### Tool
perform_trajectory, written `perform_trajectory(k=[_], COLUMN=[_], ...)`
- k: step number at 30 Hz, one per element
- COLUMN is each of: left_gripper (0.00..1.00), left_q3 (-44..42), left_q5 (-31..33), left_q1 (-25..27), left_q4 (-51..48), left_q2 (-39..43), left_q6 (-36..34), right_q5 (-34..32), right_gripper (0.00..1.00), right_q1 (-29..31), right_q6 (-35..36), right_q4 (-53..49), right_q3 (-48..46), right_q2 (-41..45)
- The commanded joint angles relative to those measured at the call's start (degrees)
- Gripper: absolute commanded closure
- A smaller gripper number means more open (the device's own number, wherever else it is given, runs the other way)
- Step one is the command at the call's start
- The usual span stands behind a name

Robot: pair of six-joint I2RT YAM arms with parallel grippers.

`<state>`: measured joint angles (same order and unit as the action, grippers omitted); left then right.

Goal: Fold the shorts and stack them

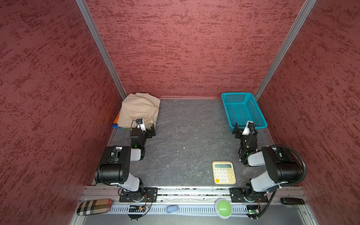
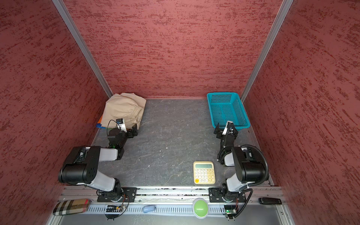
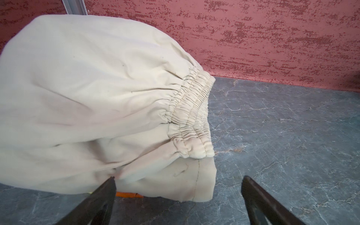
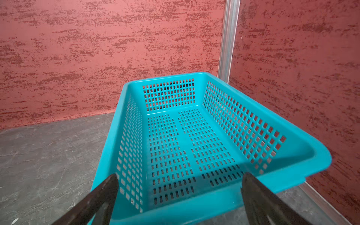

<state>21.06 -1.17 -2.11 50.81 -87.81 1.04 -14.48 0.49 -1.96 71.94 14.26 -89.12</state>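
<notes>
Folded beige shorts [image 1: 139,110] [image 2: 123,109] lie in the back left corner, gathered waist [image 3: 191,115] toward the middle. They rest on top of rainbow shorts, of which only an orange and blue edge [image 1: 116,122] [image 2: 99,122] and an orange sliver [image 3: 128,194] show. My left gripper [image 1: 151,131] [image 2: 134,131] [image 3: 179,179] hovers just in front of the beige pile's near corner, open and holding nothing. My right gripper [image 1: 238,131] [image 2: 219,130] [image 4: 179,177] stands open at the near end of the teal basket, nothing between its fingers.
The teal perforated basket [image 1: 226,112] [image 2: 210,110] [image 4: 214,206] stands at the back right with nothing in it. A cream calculator [image 1: 224,172] [image 2: 204,172] lies front right. On the front rail sit a plaid case [image 1: 94,206] and a green button [image 1: 223,208]. Red walls close three sides.
</notes>
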Motion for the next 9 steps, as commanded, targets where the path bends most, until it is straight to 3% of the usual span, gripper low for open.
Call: perform_trajectory(k=[1, 9], left_gripper=[0.01, 0.01], left_q3=[0.65, 0.68], left_q5=[0.48, 0.50], left_q1=[0.31, 0.27], left_q4=[0.39, 0.52], left_q2=[0.01, 0.01], left_q6=[-0.96, -0.97], right_q5=[-0.82, -0.11], right_gripper=[0.01, 0.01], right_q1=[-0.54, -0.93], right_q6=[-0.31, -0.51], right_q4=[-3.99, -4.08], right_q3=[1.29, 1.18], right_q2=[0.28, 0.38])
